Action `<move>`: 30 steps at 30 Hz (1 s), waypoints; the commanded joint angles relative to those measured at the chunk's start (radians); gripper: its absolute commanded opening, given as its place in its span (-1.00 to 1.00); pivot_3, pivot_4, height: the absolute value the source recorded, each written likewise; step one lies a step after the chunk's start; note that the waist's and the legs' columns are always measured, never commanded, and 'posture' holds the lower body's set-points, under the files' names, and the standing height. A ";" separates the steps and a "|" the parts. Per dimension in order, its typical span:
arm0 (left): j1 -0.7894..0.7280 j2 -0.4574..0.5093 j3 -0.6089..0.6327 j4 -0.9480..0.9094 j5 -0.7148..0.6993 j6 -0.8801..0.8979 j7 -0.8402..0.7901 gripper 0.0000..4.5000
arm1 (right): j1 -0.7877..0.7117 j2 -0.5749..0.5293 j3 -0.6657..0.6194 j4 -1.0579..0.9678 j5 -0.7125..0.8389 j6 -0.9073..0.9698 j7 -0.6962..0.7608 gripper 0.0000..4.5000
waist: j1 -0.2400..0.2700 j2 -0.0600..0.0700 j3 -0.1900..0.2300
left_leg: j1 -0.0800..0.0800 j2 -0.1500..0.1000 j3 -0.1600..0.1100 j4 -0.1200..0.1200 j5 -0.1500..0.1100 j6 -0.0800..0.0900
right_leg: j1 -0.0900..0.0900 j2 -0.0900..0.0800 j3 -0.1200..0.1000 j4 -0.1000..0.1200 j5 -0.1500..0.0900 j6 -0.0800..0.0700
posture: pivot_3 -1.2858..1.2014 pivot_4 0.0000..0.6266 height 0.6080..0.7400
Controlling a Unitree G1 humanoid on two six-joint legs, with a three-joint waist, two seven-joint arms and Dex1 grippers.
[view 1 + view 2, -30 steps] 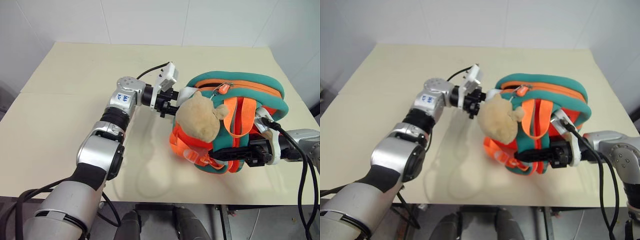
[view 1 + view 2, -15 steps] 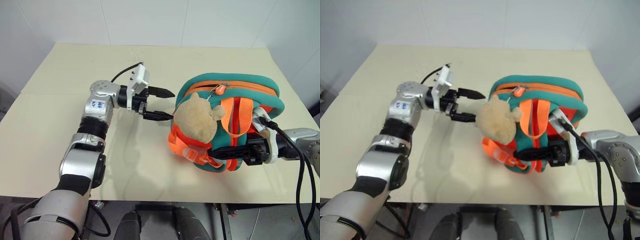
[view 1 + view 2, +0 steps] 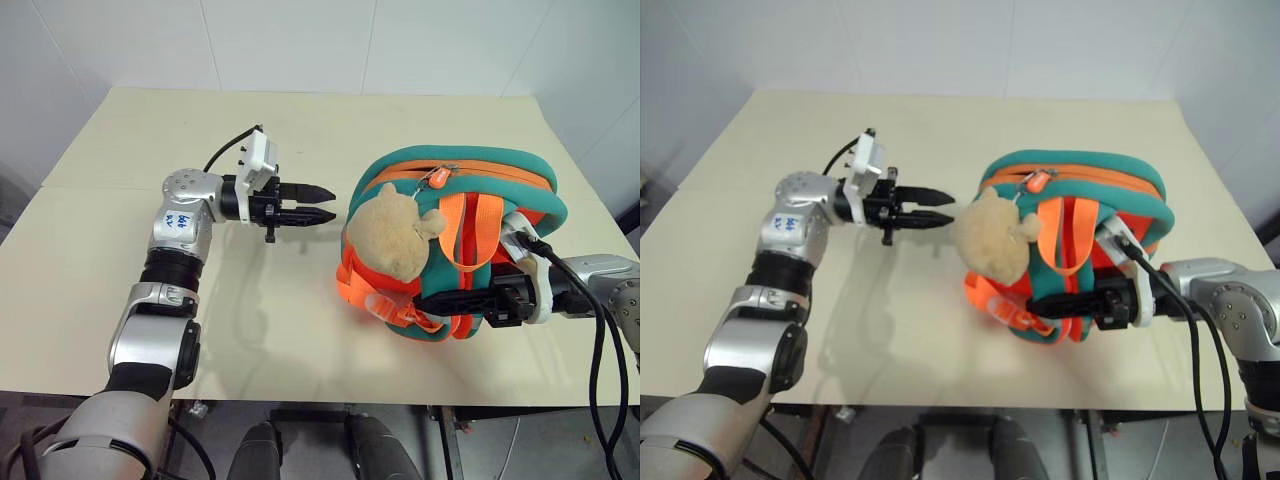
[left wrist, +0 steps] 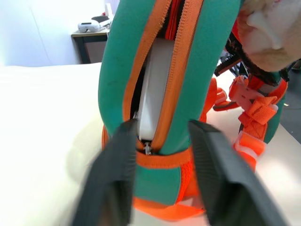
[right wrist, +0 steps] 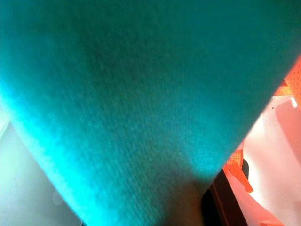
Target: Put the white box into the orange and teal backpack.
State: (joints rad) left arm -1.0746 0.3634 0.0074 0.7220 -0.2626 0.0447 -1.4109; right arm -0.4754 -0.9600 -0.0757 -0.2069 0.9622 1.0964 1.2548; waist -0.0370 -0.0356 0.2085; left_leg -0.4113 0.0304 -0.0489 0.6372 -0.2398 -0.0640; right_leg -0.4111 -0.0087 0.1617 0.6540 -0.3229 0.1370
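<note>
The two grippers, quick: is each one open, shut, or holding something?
Left gripper: nearly closed, empty, beside the backpack.
Right gripper: shut on the backpack's lower front.

A backpack sits on the right half of a bench, toward the near edge. A box stands inside the backpack's unzipped opening, between the two zipper edges. A plush toy hangs on the backpack's left side. The left gripper is to the left of the backpack, just apart from the toy, pointing level at it. The right gripper lies against the backpack's near side, reaching in from the right, below the toy.
</note>
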 commanded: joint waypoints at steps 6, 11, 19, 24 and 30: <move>-0.037 -0.034 -0.013 0.065 0.025 -0.087 0.060 -0.99 | 0.016 -0.001 -0.025 -0.037 0.019 -0.003 -0.008 -1.00 | 0.000 0.000 0.000 | 0.000 0.000 0.000 0.000 0.000 0.000 | 0.000 0.000 0.000 0.000 0.000 0.000 | 0.03 -0.52 1.00; -0.050 -0.071 -0.023 0.106 0.035 -0.122 0.065 -0.99 | 0.030 0.002 -0.039 -0.049 0.026 -0.004 -0.022 -1.00 | 0.001 0.000 0.000 | 0.000 0.000 0.000 0.000 0.000 0.000 | 0.000 0.000 0.000 0.000 0.000 0.000 | 0.03 -0.52 1.00; -0.073 -0.154 -0.042 0.194 0.064 -0.185 0.110 -0.99 | 0.064 0.020 -0.065 -0.080 0.052 -0.003 -0.064 -1.00 | 0.004 0.000 0.000 | 0.000 0.000 0.000 0.000 0.000 0.000 | 0.000 0.000 0.000 0.000 0.000 0.000 | 0.03 -0.52 1.00; -0.075 -0.188 -0.045 0.248 0.094 -0.222 0.155 -0.99 | 0.078 0.028 -0.077 -0.096 0.066 0.000 -0.085 -1.00 | 0.004 0.000 0.000 | 0.000 -0.001 0.000 0.000 0.000 0.000 | 0.000 0.000 0.000 0.000 0.000 0.001 | 0.03 -0.52 1.00; -0.077 -0.173 -0.009 0.217 0.053 -0.178 0.135 -0.99 | 0.081 0.030 -0.077 -0.097 0.078 -0.003 -0.099 -1.00 | 0.005 0.000 0.000 | 0.000 -0.001 0.000 0.000 0.000 0.000 | 0.001 0.000 0.001 0.000 0.000 0.001 | 0.03 -0.52 1.00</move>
State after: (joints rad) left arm -1.1290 0.1838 -0.0162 0.9719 -0.1890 -0.1493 -1.2632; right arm -0.3968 -0.9343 -0.1281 -0.2693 1.0123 1.0945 1.1556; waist -0.0315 -0.0357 0.2085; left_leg -0.4113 0.0297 -0.0489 0.6374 -0.2398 -0.0640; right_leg -0.4104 -0.0085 0.1622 0.6536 -0.3225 0.1379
